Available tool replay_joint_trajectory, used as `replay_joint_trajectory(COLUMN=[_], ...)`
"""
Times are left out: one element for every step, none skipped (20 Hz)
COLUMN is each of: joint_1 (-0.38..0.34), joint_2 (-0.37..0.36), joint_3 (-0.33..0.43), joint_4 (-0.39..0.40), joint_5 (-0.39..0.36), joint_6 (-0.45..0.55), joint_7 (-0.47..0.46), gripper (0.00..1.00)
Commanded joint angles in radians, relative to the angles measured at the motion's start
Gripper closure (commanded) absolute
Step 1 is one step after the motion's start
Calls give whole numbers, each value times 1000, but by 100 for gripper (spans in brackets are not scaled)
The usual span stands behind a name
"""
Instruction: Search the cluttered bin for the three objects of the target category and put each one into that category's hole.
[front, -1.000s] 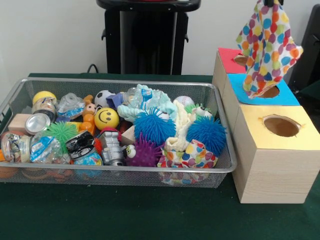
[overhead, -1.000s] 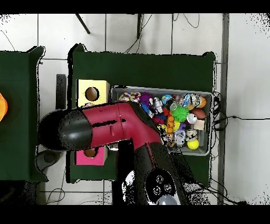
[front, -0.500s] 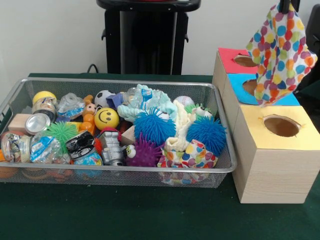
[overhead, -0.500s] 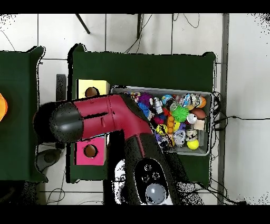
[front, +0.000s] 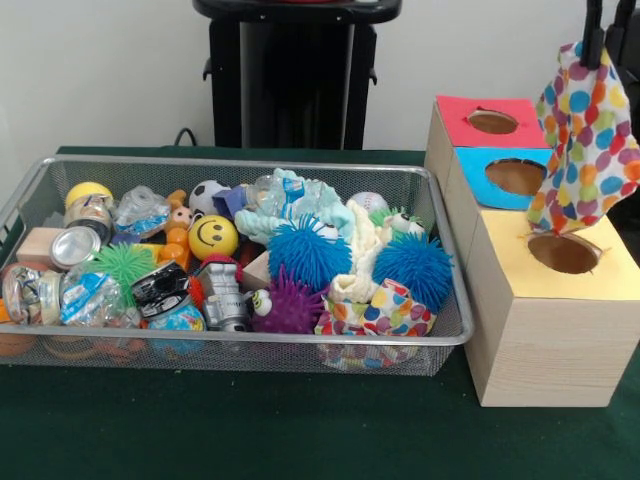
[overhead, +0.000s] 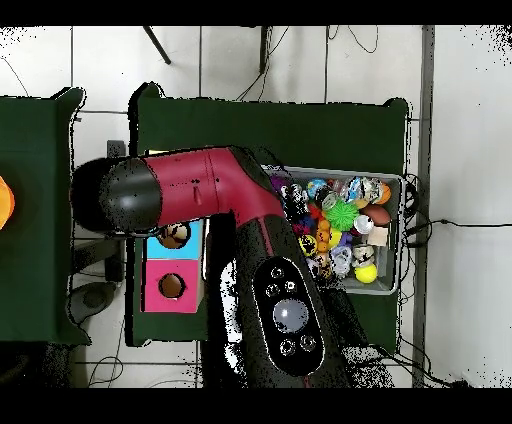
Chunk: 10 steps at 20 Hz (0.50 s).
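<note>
Right now, at the upper right of the front view, dotted cloth (front: 592, 140) hanging from black jaws (front: 597, 45), pinched at its top corner and draped down over the far edge of the yellow-topped box (front: 552, 310). Lower hem of the cloth just above the round hole (front: 563, 253) in that box, slightly right of it. Behind, toward the top of the frame, blue-topped box (front: 510, 178) and red-topped box (front: 485, 118), each with its own round hole, in one row with the yellow one and touching.

Left and centre of the front view filled by the wire bin (front: 230, 345) on the green surface (front: 250, 430). Inside, packed close: a second dotted cloth (front: 385, 308) against the near right wall, two blue spiky balls (front: 308, 252) side by side, a purple spiky ball (front: 290, 305) in front of them, a yellow smiley ball (front: 213, 237), a green spiky ball (front: 125, 265), a small soccer ball (front: 207, 196), a crushed can (front: 73, 247), a pale blue-green cloth (front: 300, 205) toward the far wall.

Seen from overhead, red and black arm (overhead: 215, 200) stretched across the upper left of the frame, covering the yellow box and the left end of the bin.
</note>
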Motion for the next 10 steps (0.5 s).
replay_joint_trajectory(joint_1=[8, 10, 10, 10, 10, 10, 10, 10, 11, 11], joint_2=[110, 130, 139, 153, 158, 162, 165, 168, 168, 165], joint_3=[-69, -72, -76, -79, -81, -84, -86, -88, -90, -91], joint_4=[-126, -142, -146, -153, -156, -157, -158, -160, -159, -160], joint_5=[-43, -47, -49, -52, -52, -51, -49, -48, -46, -42], joint_6=[118, 110, 104, 94, 90, 87, 84, 81, 80, 84], joint_7=[123, 117, 113, 107, 102, 98, 95, 92, 90, 89], gripper=[100, 100, 100, 100, 100, 100, 100, 100, 100, 100])
